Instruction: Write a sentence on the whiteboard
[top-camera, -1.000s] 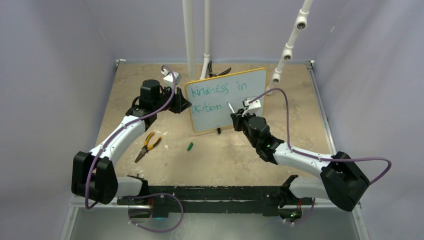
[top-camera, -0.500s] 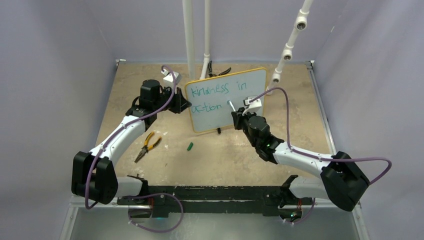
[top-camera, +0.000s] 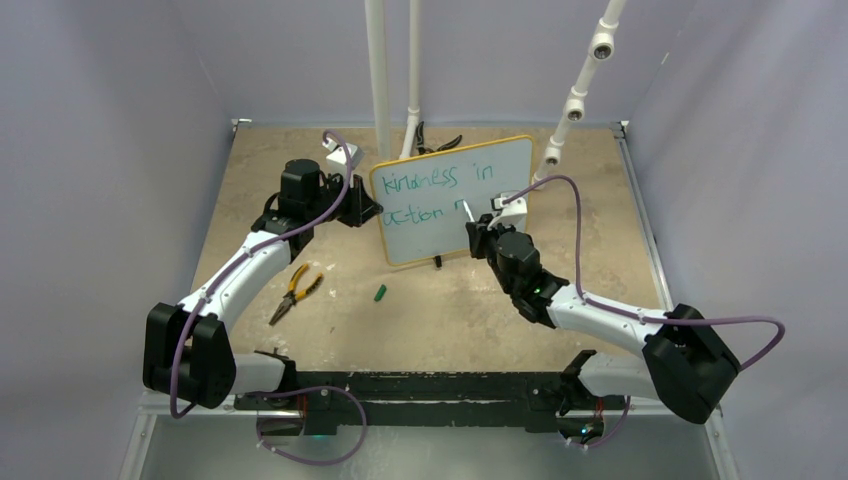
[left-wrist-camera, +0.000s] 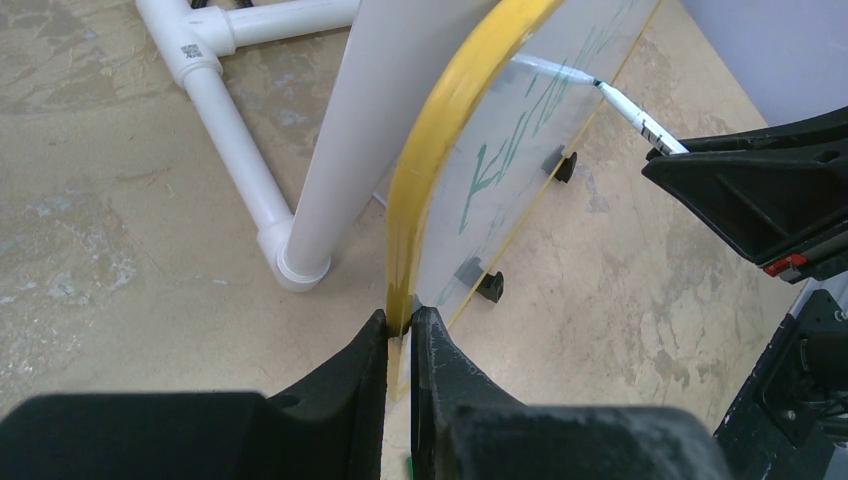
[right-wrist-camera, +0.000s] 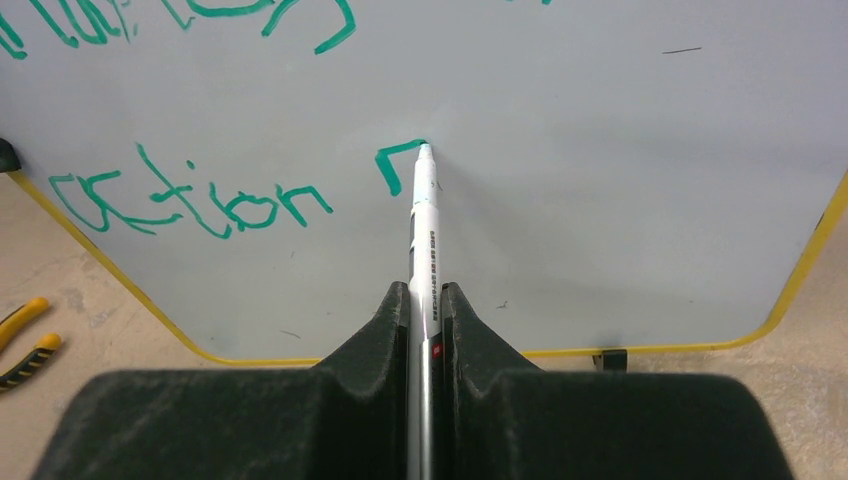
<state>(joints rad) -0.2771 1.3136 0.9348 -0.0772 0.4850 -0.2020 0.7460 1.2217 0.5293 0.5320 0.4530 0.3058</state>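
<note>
Board, top line: the sentence (top-camera: 425, 182) on the whiteboard (top-camera: 425, 238) read "kindness in", teal-green handwriting, upper middle of the overhead frame.
Board, second line: read "action", clearest left of centre in the right wrist frame.
Board, after "action": an unfinished stroke (right-wrist-camera: 397, 160), teal and hooked; no letter could be made out.
Board, upper left of right wrist frame: only the bottoms of first-line letters showed, unreadable there.
Marker pen (right-wrist-camera: 424, 250): fine black print ran along the barrel, too small to read.
Pipe fitting (left-wrist-camera: 205, 25): carried a small square code patch (left-wrist-camera: 186, 50), upper left of left wrist frame, not decipherable.
</note>
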